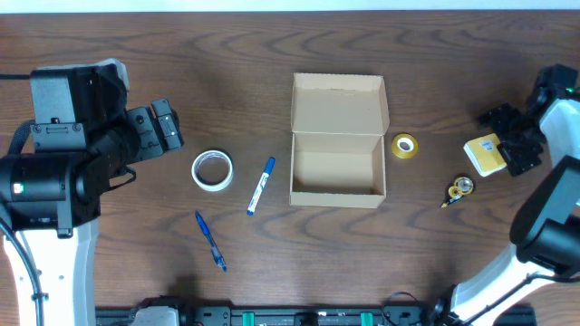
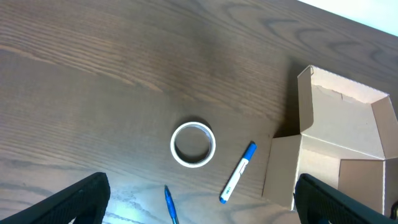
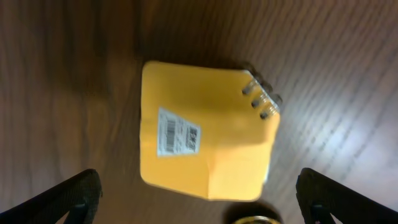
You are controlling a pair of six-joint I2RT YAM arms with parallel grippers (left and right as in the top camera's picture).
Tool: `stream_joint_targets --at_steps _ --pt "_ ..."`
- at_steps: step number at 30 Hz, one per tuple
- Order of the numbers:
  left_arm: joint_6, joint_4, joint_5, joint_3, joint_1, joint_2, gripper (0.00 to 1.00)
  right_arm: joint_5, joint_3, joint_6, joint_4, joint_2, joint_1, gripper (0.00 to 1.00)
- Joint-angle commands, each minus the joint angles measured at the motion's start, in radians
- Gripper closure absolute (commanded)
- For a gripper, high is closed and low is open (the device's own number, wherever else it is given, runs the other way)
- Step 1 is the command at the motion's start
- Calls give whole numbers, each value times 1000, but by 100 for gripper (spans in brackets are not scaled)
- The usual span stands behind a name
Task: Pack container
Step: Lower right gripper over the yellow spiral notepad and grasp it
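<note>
The container [image 1: 337,172] is a tan cardboard box in the middle of the table, its hinged lid [image 1: 338,102] folded back and nothing showing inside. The left wrist view has the container [image 2: 339,149] at its right edge. My left gripper [image 1: 170,129] is open and holds nothing, hanging left of a white tape ring [image 1: 212,170]. My right gripper [image 1: 504,139] is open above a yellow block [image 1: 485,155]. In the right wrist view the yellow block [image 3: 208,146] with a barcode label lies ahead of the wide-apart fingers, untouched.
A blue-and-white marker [image 1: 261,186] and a blue pen [image 1: 210,241] lie left of the box. A yellow tape roll [image 1: 404,146] sits just right of it. A small gold and black item [image 1: 460,189] lies near the yellow block.
</note>
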Motion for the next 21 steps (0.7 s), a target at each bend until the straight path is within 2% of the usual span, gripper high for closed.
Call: stream_joint_targets --at_steps 1,18,19,20,21 --pt "-1 2 6 14 -3 -3 5 25 5 63 26 14 8 1" --pt "-12 18 58 14 -3 -3 5 14 5 69 50 126 8 1" --pt "-12 18 58 14 -3 -3 5 16 5 68 53 127 8 2" --pt "-12 18 58 14 -3 -3 5 19 5 64 57 127 8 8" --pt "-12 19 58 14 -3 -3 5 19 5 62 60 127 8 19"
